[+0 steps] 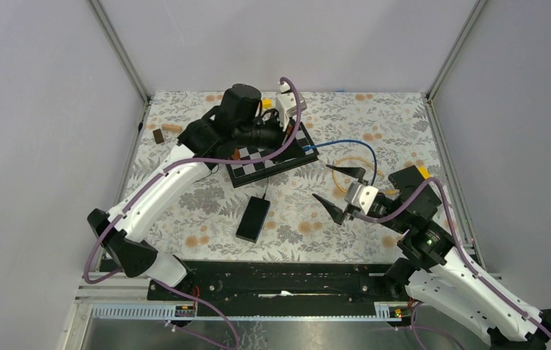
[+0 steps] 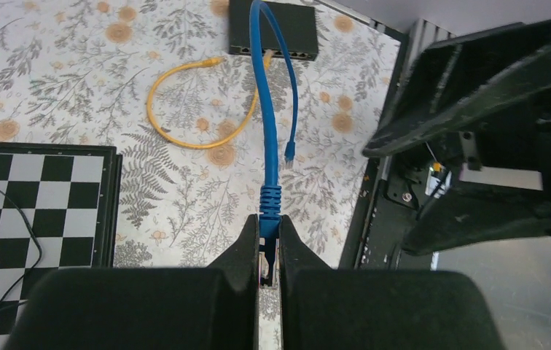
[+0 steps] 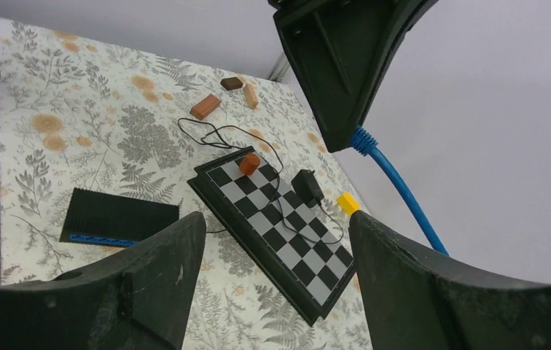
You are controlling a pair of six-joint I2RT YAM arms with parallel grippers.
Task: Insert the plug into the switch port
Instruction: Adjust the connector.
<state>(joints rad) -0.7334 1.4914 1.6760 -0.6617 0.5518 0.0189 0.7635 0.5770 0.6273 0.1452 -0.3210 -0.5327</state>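
Note:
My left gripper is shut on the blue plug of a blue cable. The cable rises in an arc toward the black switch and drops to a loose second end above the cloth. From above, the left gripper hangs over the chessboard's right corner, and the switch lies at the right. My right gripper stands open and empty between them, left of the switch. The right wrist view shows the right gripper wide apart, with the left gripper and blue cable above.
A yellow cable loops on the cloth beside the switch. The chessboard carries a black adapter, its wire and an orange peg. A black flat box, a yellow block and wooden blocks lie around.

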